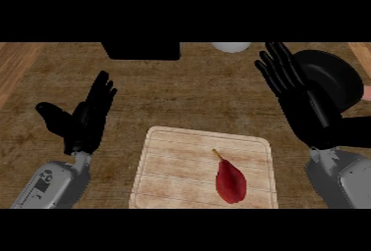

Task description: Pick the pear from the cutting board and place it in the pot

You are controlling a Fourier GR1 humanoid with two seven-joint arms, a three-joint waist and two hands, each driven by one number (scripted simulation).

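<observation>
The pear (231, 181) lies untouched on the cutting board (174, 171) at the tabletop's near edge. Both hands, left hand (83, 120) and right hand (301, 93), hover with fingers straight and apart, so the pick hasn't begun; the right hand, beside the pot (340, 81), must drop onto the fruit.

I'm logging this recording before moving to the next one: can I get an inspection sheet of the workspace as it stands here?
Surface: brown wooden counter top, lighter plank strips at both side edges.
Job's things: dark red pear with a short yellowish stem lies on the pale wooden cutting board, right of its middle; black round pot at the far right, partly hidden by the right hand.
Clutter: black box-shaped object and white rounded object at the far edge.
Hands: left hand open, holding nothing; right hand open, fingers straight, in front of the pot.
Cables: nothing seen.
Surroundings: nothing seen.
</observation>
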